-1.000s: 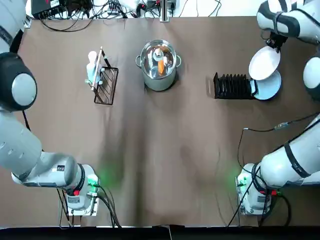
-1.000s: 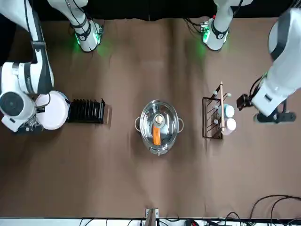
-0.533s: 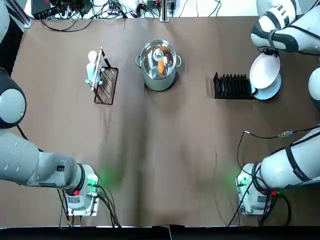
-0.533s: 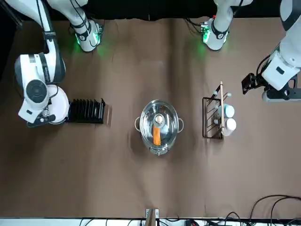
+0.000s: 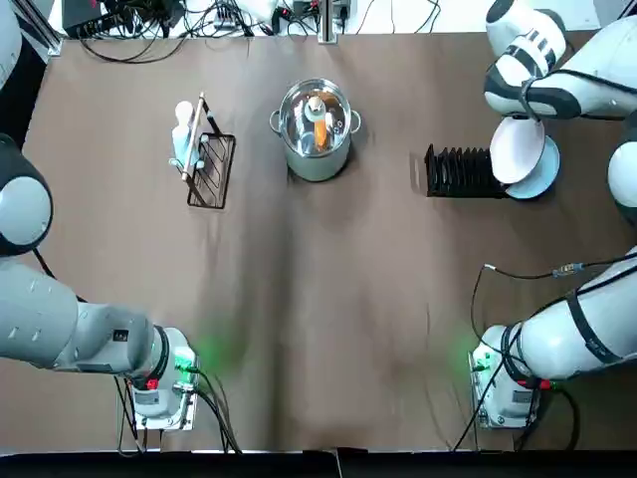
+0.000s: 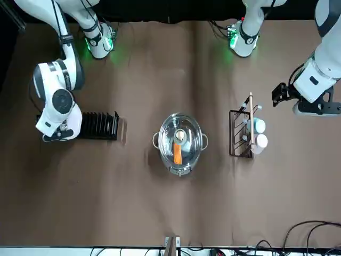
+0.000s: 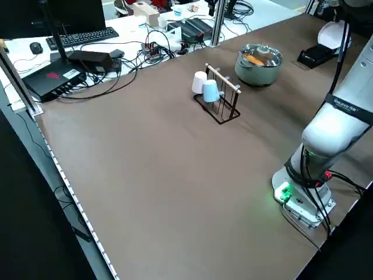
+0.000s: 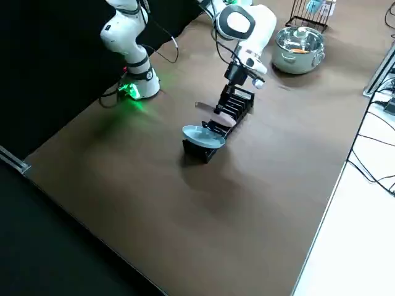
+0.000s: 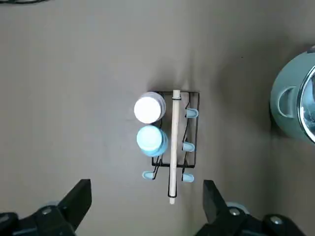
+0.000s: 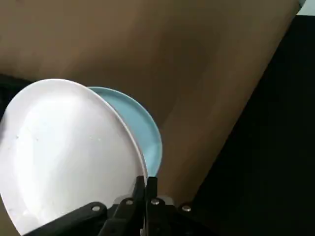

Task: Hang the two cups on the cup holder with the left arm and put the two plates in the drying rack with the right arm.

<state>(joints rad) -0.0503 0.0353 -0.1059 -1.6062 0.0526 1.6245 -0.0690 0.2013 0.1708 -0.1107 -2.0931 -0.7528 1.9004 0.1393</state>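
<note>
Right gripper is pinching white plate rim, blue plate just behind; left gripper is hovering spread above cups.

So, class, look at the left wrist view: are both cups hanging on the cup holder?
Yes: the white cup and the light blue cup both sit against the cup holder, side by side.

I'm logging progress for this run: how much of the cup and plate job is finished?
Done: the white cup and light blue cup sit on the black wire cup holder. In hand: the right gripper grips the white plate beside the black slotted drying rack. Left: the light blue plate leans at the rack's end, unslotted. The left gripper hovers open.
</note>
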